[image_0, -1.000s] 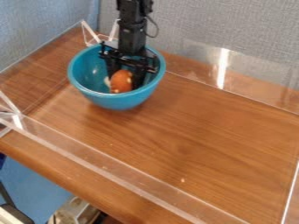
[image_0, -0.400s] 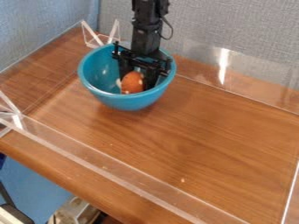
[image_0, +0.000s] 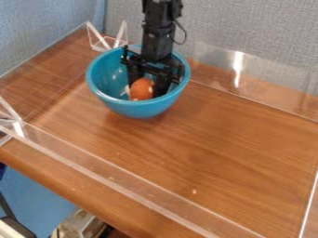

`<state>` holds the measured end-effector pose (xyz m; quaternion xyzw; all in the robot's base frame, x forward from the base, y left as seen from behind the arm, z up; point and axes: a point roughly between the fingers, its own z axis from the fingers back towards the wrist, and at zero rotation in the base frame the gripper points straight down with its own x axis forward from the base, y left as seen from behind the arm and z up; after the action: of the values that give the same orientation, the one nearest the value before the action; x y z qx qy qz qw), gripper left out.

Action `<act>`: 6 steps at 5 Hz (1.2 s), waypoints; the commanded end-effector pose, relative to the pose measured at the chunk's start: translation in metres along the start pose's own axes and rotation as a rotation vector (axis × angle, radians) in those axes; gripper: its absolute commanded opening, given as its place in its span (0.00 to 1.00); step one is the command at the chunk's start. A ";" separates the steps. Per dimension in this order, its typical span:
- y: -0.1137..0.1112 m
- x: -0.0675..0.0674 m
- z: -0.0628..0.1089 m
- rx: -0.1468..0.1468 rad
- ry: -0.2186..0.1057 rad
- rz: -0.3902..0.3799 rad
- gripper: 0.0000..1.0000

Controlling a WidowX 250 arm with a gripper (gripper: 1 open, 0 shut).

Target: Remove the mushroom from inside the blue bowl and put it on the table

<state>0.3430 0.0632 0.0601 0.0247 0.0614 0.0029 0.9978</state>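
The blue bowl [image_0: 139, 86] stands on the brown wooden table [image_0: 187, 139] near its far left corner. Inside it lies the mushroom [image_0: 144, 89], its orange-brown cap showing. My black gripper [image_0: 148, 80] reaches straight down into the bowl from above. Its fingers are shut around the mushroom, with the cap showing between and below them. The stem shows at the left of the cap.
Low clear acrylic walls [image_0: 236, 65] border the table on all sides. The wooden surface stretches to the right and toward the front of the bowl. A blue-grey wall stands behind.
The bowl has slid a little to the right along with the gripper and the mushroom. The gripper stays shut inside the bowl.
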 end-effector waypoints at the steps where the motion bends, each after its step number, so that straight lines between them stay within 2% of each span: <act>1: -0.004 0.007 0.036 0.017 -0.090 -0.005 0.00; 2: -0.009 0.012 0.043 0.020 -0.100 0.001 0.00; 4: -0.035 0.015 0.065 0.028 -0.125 0.038 0.00; 6: -0.044 0.021 0.064 0.039 -0.149 -0.047 0.00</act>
<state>0.3648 0.0207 0.0851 0.0409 0.0401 -0.0178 0.9982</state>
